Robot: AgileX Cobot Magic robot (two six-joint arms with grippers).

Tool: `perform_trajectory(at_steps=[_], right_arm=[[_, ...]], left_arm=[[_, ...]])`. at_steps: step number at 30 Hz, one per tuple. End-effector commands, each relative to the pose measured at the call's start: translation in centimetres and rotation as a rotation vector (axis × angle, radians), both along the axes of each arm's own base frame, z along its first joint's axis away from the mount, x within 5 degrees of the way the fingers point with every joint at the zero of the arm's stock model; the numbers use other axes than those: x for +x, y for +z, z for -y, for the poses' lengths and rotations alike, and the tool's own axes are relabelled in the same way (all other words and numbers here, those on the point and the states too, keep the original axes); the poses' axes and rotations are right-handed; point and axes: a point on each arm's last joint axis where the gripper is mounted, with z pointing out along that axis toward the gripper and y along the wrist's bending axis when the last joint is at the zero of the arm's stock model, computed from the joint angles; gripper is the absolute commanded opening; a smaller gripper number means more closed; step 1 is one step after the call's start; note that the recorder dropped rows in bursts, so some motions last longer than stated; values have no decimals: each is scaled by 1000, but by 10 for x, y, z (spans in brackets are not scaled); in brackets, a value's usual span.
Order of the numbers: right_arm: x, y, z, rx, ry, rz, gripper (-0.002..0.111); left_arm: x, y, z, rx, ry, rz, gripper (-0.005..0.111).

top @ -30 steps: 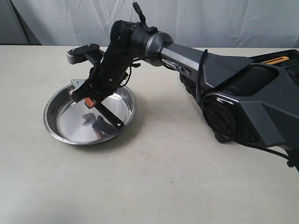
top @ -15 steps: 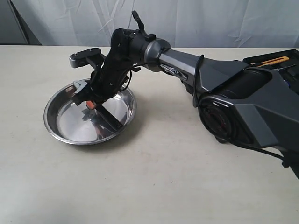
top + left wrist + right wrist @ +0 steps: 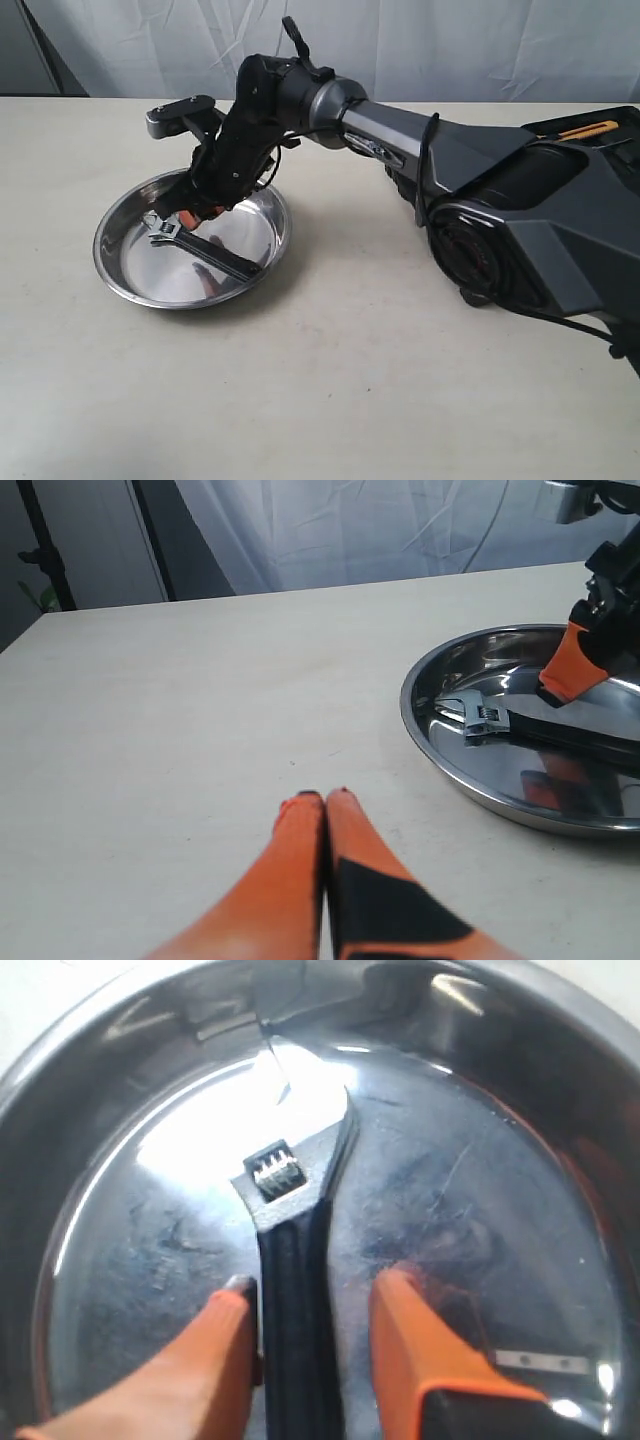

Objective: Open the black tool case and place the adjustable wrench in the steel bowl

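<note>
Nearest, left tool (image 3: 323, 798): fingers shut together, empty, high over the tabletop (image 3: 180, 700).
Steel bowl (image 3: 108, 268): holds the adjustable wrench (image 3: 208, 250), flat on its floor.
Right tool (image 3: 318, 1295): narrowly parted astride the handle, seemingly not gripping.
Black tool case (image 3: 628, 118): far right, mostly hidden by the arm; appears open.
Progress: case opening and placing look done; only lifting the right tool clear remains.

Right arm (image 3: 400, 130) up close: glossy black wrist housing, a grey metallic sleeve, then a bulky dark-grey shell with a round ribbed joint cap (image 3: 478, 255). A thin black cable (image 3: 430, 150) loops over it. There's a silver-grey block (image 3: 180, 112) by the wrist, possibly a camera. Orange pads (image 3: 225, 1360) on the right jaws, and the left jaws' fingers (image 3: 300, 890) are orange with black patches.
</note>
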Motion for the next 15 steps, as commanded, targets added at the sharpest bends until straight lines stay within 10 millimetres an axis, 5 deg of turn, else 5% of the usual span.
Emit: perform_trajectory(at_steps=[1,2,15], right_arm=[[-6,44,7,0,32,21,14],[-9,52,9,-15,52,15,0],[-37,130,44,-115,102,74,-1]], left_arm=[[0,2,0,-1,1,15,0],[0,2,0,-1,1,15,0],[0,2,0,-1,1,15,0]])
